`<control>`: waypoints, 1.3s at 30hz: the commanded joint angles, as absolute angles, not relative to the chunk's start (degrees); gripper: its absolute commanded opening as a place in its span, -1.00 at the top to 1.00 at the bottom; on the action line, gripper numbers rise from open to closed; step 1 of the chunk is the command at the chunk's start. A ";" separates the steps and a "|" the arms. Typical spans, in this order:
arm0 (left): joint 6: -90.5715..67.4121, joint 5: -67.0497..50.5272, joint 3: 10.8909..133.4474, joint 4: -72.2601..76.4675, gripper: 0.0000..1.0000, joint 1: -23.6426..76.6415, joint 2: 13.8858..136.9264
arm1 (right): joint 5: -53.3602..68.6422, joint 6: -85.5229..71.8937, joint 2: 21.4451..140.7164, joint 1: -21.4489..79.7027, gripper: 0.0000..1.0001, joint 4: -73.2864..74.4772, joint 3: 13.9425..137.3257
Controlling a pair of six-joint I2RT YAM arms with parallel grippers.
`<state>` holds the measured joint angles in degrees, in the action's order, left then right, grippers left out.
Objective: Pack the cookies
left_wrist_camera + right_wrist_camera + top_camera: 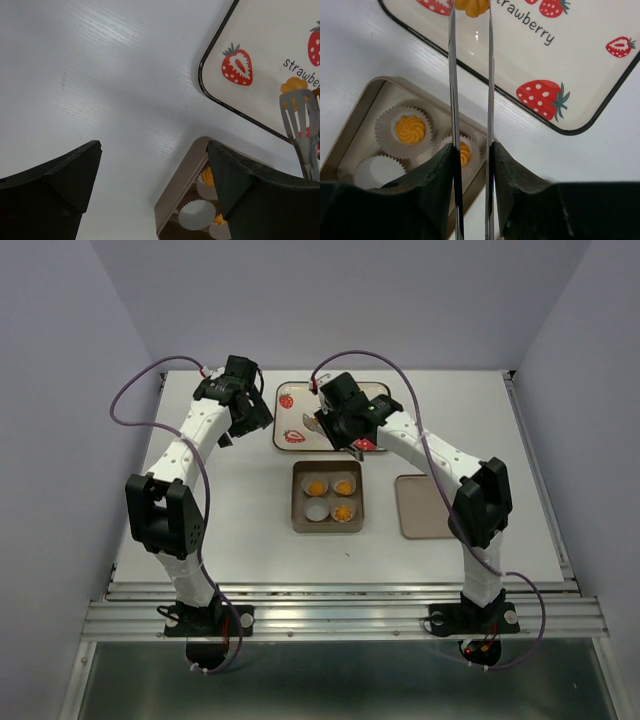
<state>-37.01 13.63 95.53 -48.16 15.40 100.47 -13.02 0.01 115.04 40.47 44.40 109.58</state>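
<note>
My right gripper [471,147] is shut on metal tongs [452,75]. The tong tips pinch one orange cookie [472,6] over the strawberry tray [590,75]. In the top view this gripper [345,435] hangs at the tray's near edge, just behind the tan box [299,523]. The box holds four white paper cups. Three have cookies in them [315,487] [343,487] [342,511], and the near-left cup [316,510] is empty. My left gripper [155,145] is open and empty above bare table, left of the tray [300,415]. Its view also shows the tongs [298,115] and the held cookie [294,86].
The box's flat tan lid [425,505] lies to the right of the box. The tray carries printed red strawberries [237,65] and lettering. The table's side rails run along both edges, and the arm bases stand at the near edge.
</note>
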 commanded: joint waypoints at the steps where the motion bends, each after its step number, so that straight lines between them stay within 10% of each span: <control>1: -37.44 14.85 99.23 -46.06 -0.98 15.64 100.98 | -6.60 3.34 106.97 40.25 0.26 41.48 106.36; 39: -37.53 12.92 103.10 -45.00 -0.98 16.96 106.09 | 15.12 0.88 92.55 42.89 0.22 67.23 97.47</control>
<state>-37.58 12.45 102.78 -45.78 16.78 107.61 13.43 1.43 95.02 41.34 66.39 97.62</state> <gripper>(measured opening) 0.989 0.393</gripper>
